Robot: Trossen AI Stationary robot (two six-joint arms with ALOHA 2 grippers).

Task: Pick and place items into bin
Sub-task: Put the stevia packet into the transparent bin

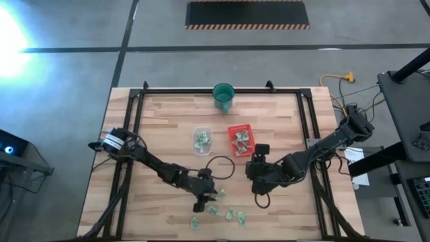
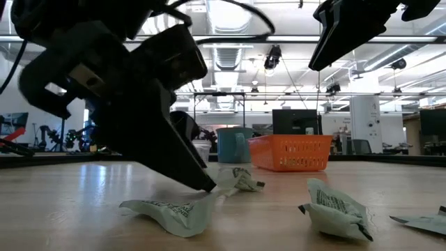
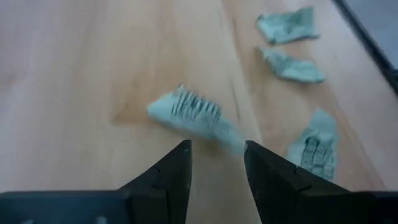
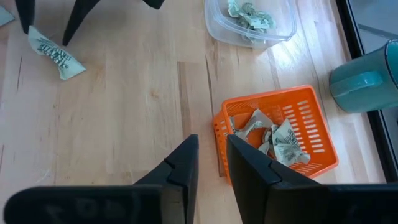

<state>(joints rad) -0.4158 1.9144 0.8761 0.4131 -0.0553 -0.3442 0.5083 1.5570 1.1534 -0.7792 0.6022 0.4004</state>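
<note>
Several small pale green-and-white packets lie flat on the wooden table near its front edge (image 1: 213, 210) (image 1: 235, 216). My left gripper (image 1: 207, 200) (image 3: 217, 152) is low over them and open, its fingertips at the near end of one packet (image 3: 189, 112) (image 2: 174, 209). My right gripper (image 1: 253, 168) (image 4: 212, 155) hangs above the table beside the orange bin (image 4: 311, 102) (image 1: 240, 140), narrowly open with nothing between its fingers. The bin holds several packets (image 4: 273, 140). My left gripper slants down from the table's left, one finger on each side of the packet's near end (image 3: 231, 138). One fingertip (image 2: 206, 185) reaches down to the packet's edge; whether it touches I cannot tell. The packet lies flat on the table.
A clear plastic tub (image 1: 202, 140) (image 4: 249, 25) with several packets stands left of the bin. A teal cup (image 1: 224, 96) (image 4: 364, 78) stands at the far edge. More loose packets (image 3: 292, 65) (image 3: 314, 146) (image 2: 338, 209) lie close by the left gripper.
</note>
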